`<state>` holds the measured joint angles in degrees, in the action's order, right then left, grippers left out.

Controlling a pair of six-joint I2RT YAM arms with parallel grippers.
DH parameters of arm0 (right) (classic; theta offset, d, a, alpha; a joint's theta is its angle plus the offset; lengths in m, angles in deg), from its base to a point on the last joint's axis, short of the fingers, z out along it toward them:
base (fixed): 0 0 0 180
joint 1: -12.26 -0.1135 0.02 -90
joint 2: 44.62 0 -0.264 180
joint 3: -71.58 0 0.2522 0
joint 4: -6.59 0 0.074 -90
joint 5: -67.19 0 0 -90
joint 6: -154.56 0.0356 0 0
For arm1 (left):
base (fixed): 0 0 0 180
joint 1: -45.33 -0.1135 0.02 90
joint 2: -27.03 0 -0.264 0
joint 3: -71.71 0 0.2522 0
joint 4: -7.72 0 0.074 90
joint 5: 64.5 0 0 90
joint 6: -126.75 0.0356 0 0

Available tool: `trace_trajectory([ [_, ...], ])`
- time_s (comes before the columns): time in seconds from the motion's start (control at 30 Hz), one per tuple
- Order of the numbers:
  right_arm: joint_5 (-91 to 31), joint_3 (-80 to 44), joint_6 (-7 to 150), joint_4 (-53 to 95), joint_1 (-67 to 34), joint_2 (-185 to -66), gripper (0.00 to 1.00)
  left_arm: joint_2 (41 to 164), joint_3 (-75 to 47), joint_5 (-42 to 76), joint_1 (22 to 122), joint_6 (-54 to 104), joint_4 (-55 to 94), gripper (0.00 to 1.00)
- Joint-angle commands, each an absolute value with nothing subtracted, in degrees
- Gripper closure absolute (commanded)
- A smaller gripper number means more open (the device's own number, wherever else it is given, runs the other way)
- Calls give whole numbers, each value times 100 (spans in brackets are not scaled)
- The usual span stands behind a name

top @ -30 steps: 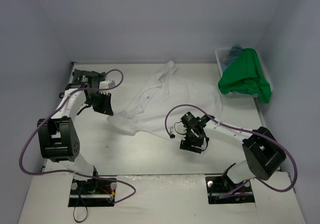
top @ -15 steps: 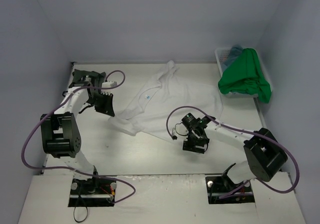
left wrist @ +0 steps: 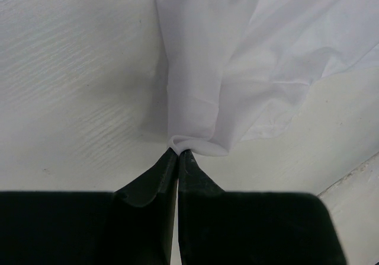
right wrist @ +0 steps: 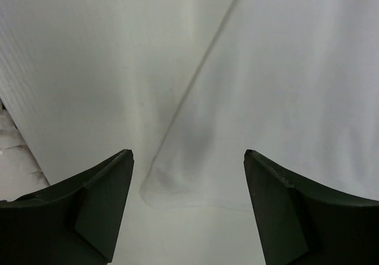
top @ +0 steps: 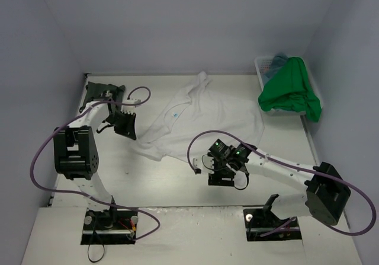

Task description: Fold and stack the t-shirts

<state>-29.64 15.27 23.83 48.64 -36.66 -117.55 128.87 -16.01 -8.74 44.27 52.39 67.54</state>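
Right tool [top: 223, 175] has swung nearer, jaws spread over the near corner of the white shirt [top: 207, 114] lying on the counter [top: 160, 185]. Left tool [left wrist: 178, 154] pinches its left edge. Drop squarely onto that corner, then pull taut.

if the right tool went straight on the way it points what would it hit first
Most likely the white t-shirt, whose corner lies on the table between the right tool's open fingers; depth is unclear.

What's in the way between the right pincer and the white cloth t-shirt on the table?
Nothing visible. The right pincer hangs open over the white cloth t-shirt, whose hem corner lies between the jaws on the bare table.
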Motion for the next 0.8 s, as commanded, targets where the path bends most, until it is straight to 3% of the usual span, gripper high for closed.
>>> trace_trajectory([
  [0.0,-3116,1440,2510,5023,-3792,-12064,28,12643,-2001,-842,4445,5204,6779,100],
  [0.77,-2677,1387,2545,4935,-3388,-13109,30,12353,-2107,-1027,4445,5239,7008,100],
])
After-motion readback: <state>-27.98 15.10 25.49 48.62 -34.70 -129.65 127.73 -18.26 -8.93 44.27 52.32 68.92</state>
